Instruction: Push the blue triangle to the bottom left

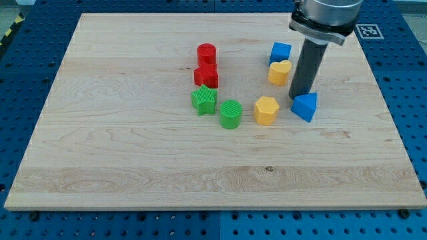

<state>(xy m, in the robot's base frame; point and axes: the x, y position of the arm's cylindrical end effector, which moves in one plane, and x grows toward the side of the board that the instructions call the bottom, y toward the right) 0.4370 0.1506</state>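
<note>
The blue triangle (305,107) lies on the wooden board (133,160) at the view's right of centre. My tip (297,97) stands right at the triangle's upper left edge, touching or almost touching it. The rod rises from there to the arm's head at the view's top right.
A yellow heart (279,72) and a blue cube (281,52) lie just left of the rod. A yellow hexagon (266,110) sits left of the triangle. Further left are a green cylinder (231,114), a green star (204,100), a red star (207,76) and a red cylinder (207,53).
</note>
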